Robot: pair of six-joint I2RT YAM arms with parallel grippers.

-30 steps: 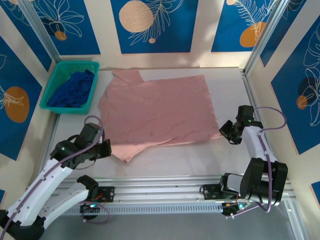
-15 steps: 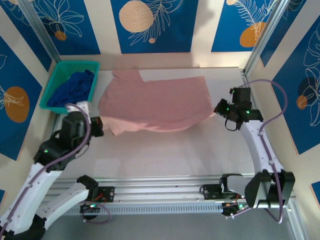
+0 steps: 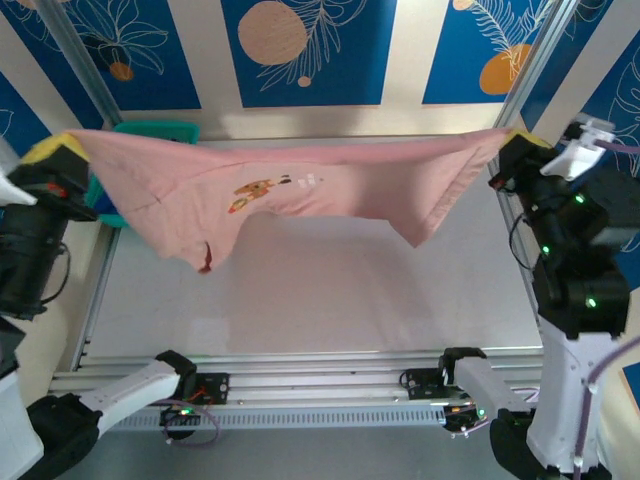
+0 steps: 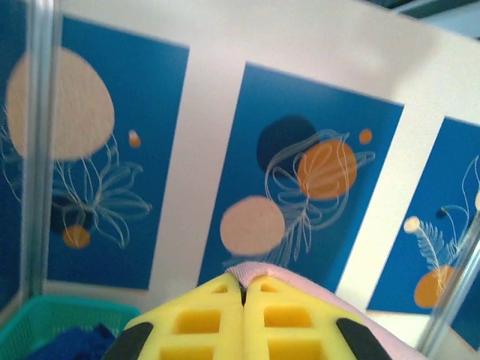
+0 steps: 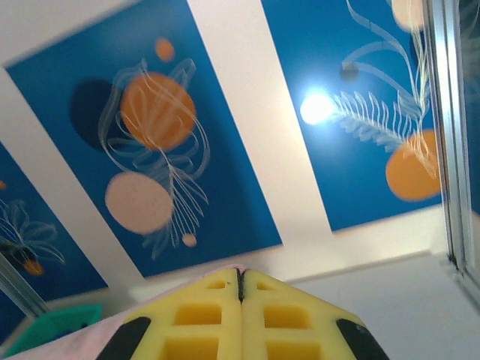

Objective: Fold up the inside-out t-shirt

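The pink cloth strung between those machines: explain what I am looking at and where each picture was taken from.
Two robot arms stand at the table's near edge. The overhead picture looks down from behind them; the other two come from cameras on each wrist, looking past yellow fingers. The left gripper and right gripper each pinch an edge of the pink t-shirt, holding it stretched in the air over the table, its small print facing the camera. At the far left a teal basket holds a dark blue garment.

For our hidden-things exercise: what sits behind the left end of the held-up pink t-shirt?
A green basket. Its rim shows above the t-shirt, which covers most of the rest in the top view. The left wrist camera shows blue cloth inside it.
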